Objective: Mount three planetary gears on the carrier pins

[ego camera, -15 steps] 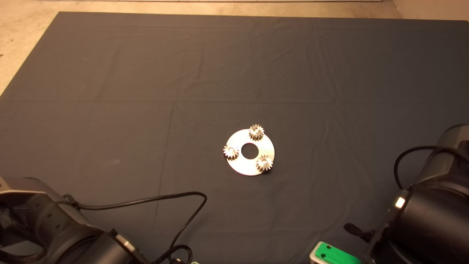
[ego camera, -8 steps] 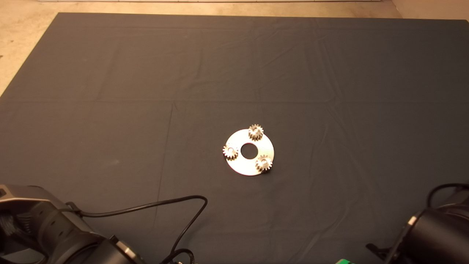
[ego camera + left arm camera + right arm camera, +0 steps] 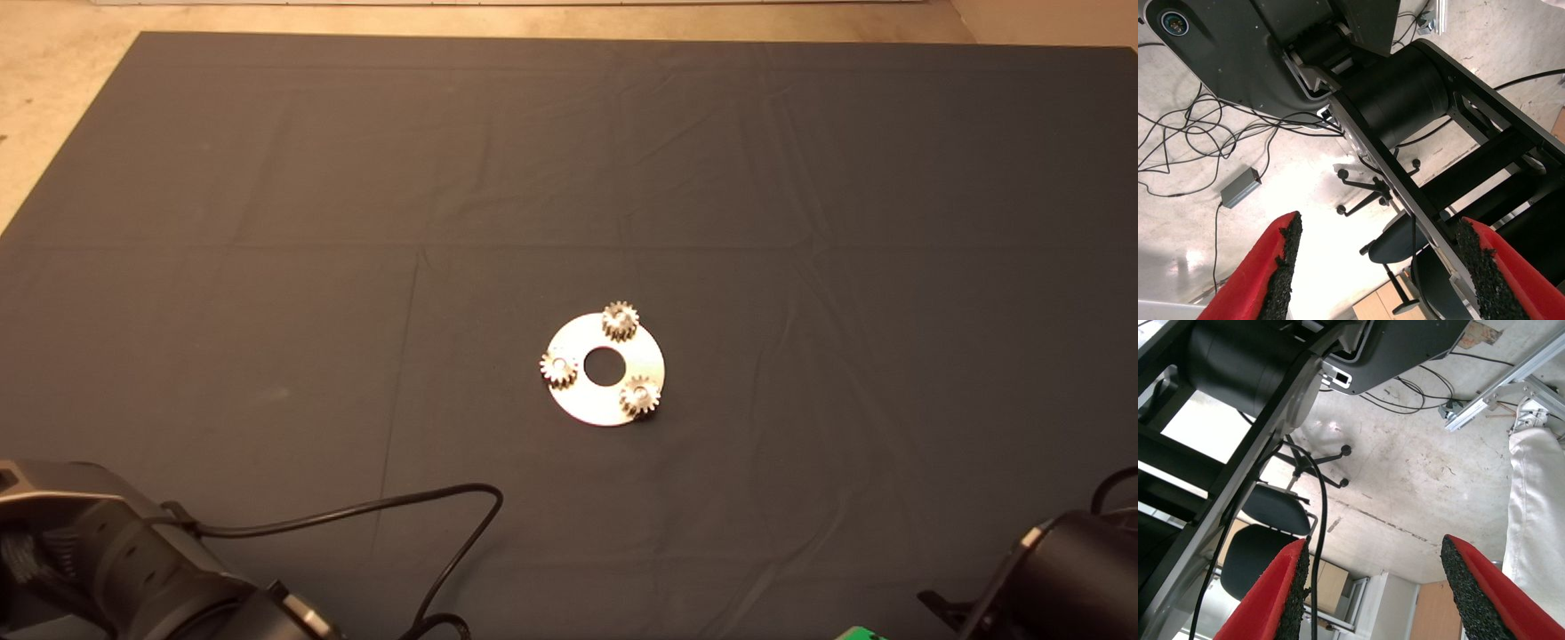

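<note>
The shiny round disc (image 3: 583, 405) with a large centre hole lies at the middle of the dark mat (image 3: 356, 222). Three small silvery gears sit on it: one at the far side (image 3: 621, 320), one at the left (image 3: 558, 367), one at the near right (image 3: 640, 396). Each is seated over a carrier pin, and the pin tops show as bright centres in the bores. My left arm (image 3: 133, 560) is parked at the lower left and its gripper (image 3: 1381, 273) is open and empty. My right arm (image 3: 1062, 569) is at the lower right and its gripper (image 3: 1375, 587) is open and empty.
A black cable (image 3: 427, 507) from the left arm loops over the mat's near edge. Beige floor (image 3: 53, 107) borders the mat at the far and left sides. Both wrist views look past the mat at the floor, with cables and an office chair (image 3: 1268, 513).
My right arm has drawn back down toward the lower right corner, and its green gripper body has almost left the head view. The left arm has shifted slightly. Disc and gears have not moved.
</note>
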Motion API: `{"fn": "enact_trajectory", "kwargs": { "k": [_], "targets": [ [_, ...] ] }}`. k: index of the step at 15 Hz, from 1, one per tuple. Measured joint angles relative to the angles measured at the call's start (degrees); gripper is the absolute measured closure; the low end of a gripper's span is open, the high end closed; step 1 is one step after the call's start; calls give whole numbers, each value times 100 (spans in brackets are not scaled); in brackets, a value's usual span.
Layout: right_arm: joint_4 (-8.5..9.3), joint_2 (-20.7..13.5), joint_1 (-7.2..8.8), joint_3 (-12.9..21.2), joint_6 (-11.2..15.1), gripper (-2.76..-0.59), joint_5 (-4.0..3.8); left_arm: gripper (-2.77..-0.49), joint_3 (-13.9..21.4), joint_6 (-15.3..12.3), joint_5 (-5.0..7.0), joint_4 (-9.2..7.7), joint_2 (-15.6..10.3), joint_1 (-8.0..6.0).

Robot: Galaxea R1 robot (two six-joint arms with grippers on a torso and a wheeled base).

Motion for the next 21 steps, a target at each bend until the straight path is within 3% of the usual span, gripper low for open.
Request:
{"fn": "enact_trajectory", "kwargs": {
  "k": [2,9,21],
  "targets": [
    [-35,-33,4,5,-15,-144,5,-161,0,0,0,16,0,90],
    [-83,-95,-26,5,-24,-144,5,-161,0,0,7,88,-8,165],
    [-102,-112,-138,5,-61,-144,5,-161,0,-2,8,112,-60,171]
  ]
}}
